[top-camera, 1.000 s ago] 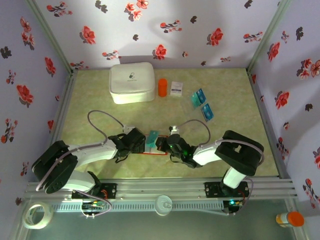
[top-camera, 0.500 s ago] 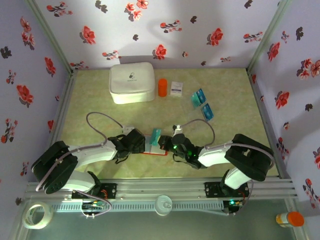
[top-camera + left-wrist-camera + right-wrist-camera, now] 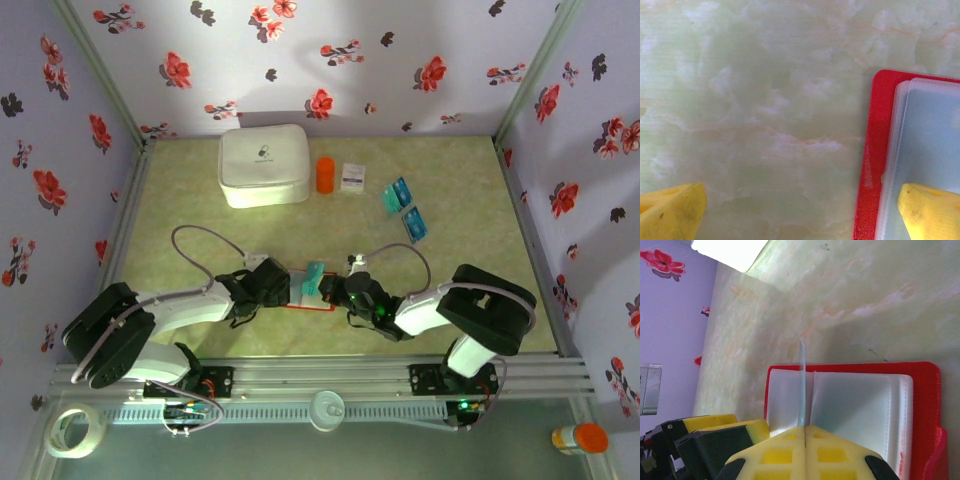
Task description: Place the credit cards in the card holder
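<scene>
From above I count one red card holder (image 3: 308, 305) open at near centre, and two clusters of teal credit cards (image 3: 398, 194) at far right. Left wrist: the left gripper (image 3: 802, 210) is spread wide, with one fingertip (image 3: 930, 212) on the holder's clear pocket. Right wrist: the right gripper (image 3: 804, 432) is clamped on one card (image 3: 801, 385), edge-on over the holder.

- Left gripper (image 3: 802, 212): both fingertips cut by the lower frame edge, at the bottom corners.
- Card holder (image 3: 867, 165): cropped by the right and lower frame edges, its lower right part under a fingertip.
- Credit card (image 3: 801, 385): edge-on at frame centre, face unreadable. Its lower end is hidden between the right gripper (image 3: 804, 432) pads.
- White packet (image 3: 352, 176): print too small to read.
</scene>
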You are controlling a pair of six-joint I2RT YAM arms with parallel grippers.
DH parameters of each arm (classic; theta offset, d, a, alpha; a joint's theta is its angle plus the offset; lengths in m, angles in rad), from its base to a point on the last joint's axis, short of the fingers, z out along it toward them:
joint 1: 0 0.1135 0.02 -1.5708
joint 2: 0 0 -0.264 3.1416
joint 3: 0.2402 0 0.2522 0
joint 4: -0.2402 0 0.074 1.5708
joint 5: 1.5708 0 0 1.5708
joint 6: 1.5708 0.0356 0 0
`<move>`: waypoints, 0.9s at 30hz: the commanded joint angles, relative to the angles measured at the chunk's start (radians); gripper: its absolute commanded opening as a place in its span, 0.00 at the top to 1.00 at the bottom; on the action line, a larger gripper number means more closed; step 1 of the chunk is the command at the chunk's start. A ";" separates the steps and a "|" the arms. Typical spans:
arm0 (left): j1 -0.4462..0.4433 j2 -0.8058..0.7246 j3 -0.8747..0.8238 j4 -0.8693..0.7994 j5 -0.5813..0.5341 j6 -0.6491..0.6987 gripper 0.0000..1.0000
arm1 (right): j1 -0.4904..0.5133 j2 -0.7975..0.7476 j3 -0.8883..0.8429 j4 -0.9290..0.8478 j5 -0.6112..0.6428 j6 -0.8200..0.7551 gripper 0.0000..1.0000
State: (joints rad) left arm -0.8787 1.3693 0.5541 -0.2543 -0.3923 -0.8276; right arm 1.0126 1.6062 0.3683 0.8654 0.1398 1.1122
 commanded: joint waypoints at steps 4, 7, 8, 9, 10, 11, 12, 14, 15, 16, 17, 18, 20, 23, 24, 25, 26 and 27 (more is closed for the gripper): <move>0.003 0.013 -0.036 -0.064 -0.010 -0.006 0.01 | 0.001 0.044 -0.028 0.088 0.022 0.038 1.00; 0.002 0.014 -0.036 -0.065 -0.010 -0.006 0.01 | 0.004 0.062 -0.037 0.130 0.018 0.056 1.00; 0.002 0.013 -0.036 -0.065 -0.011 -0.006 0.01 | 0.004 0.067 -0.040 0.144 0.017 0.061 1.00; 0.001 0.012 -0.037 -0.063 -0.011 -0.006 0.01 | 0.004 0.072 -0.043 0.158 0.018 0.064 1.00; 0.001 0.011 -0.037 -0.064 -0.011 -0.006 0.01 | 0.006 0.075 -0.046 0.168 0.018 0.068 1.00; 0.001 0.011 -0.037 -0.063 -0.011 -0.006 0.01 | 0.006 0.078 -0.048 0.175 0.020 0.071 1.00; 0.001 0.011 -0.039 -0.063 -0.011 -0.006 0.01 | 0.008 0.077 -0.051 0.181 0.019 0.073 1.00; 0.001 0.014 -0.040 -0.063 -0.013 -0.007 0.01 | 0.009 0.075 -0.052 0.185 0.022 0.075 1.00; 0.001 0.012 -0.042 -0.062 -0.013 -0.008 0.01 | 0.011 0.073 -0.053 0.184 0.023 0.075 1.00; 0.001 0.014 -0.043 -0.061 -0.013 -0.007 0.01 | 0.014 0.071 -0.054 0.183 0.024 0.075 1.00; 0.001 0.014 -0.043 -0.061 -0.013 -0.008 0.01 | 0.014 0.068 -0.054 0.181 0.023 0.074 1.00; 0.000 0.014 -0.044 -0.061 -0.013 -0.010 0.01 | 0.016 0.067 -0.055 0.180 0.024 0.074 1.00; 0.000 0.013 -0.046 -0.061 -0.013 -0.010 0.01 | 0.018 0.065 -0.054 0.179 0.027 0.075 1.00; 0.000 0.013 -0.046 -0.060 -0.013 -0.010 0.01 | 0.021 0.064 -0.054 0.179 0.030 0.076 1.00; 0.000 0.012 -0.046 -0.059 -0.013 -0.009 0.01 | 0.024 0.064 -0.054 0.181 0.031 0.075 1.00; -0.001 0.013 -0.046 -0.060 -0.013 -0.009 0.01 | 0.024 0.063 -0.054 0.182 0.031 0.077 1.00; 0.000 0.013 -0.048 -0.059 -0.013 -0.010 0.01 | 0.026 0.061 -0.054 0.181 0.032 0.076 1.00; 0.000 0.013 -0.049 -0.059 -0.013 -0.011 0.01 | 0.027 0.060 -0.054 0.179 0.033 0.076 1.00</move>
State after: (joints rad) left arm -0.8791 1.3674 0.5453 -0.2413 -0.3923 -0.8333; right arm 1.0252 1.6703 0.3248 1.0279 0.1555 1.1797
